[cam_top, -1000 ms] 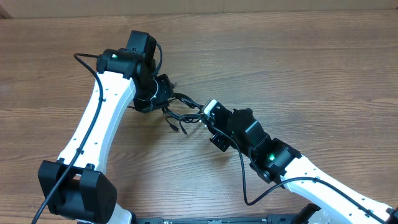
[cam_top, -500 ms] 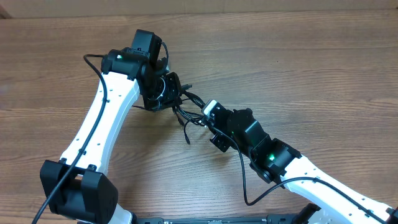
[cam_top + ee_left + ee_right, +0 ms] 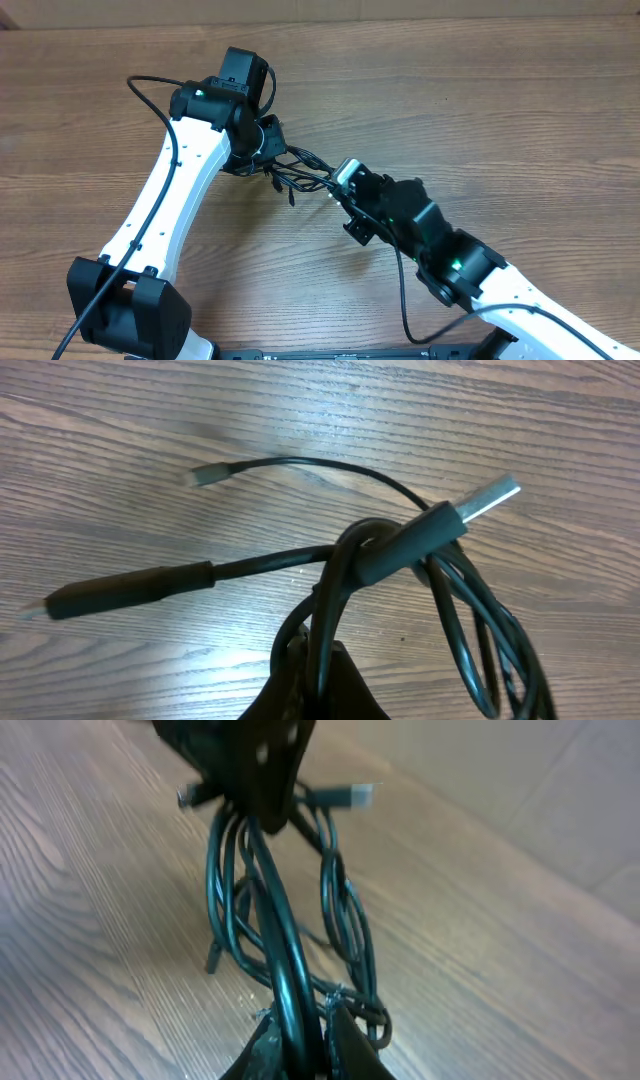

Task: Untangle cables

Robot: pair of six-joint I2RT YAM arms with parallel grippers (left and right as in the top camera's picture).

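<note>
**Two grippers pinch one bunch of cables**

The cables (image 3: 300, 172) sit in a black bunch at the upper middle of the overhead view. The left gripper (image 3: 268, 152) is squeezed tight on one side. The right gripper (image 3: 337, 180) is squeezed tight on the other.

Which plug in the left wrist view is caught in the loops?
The USB plug, with the flat silver tip: a cable wraps round its black sleeve. The long black plug and the small plug stick out free.
</note>
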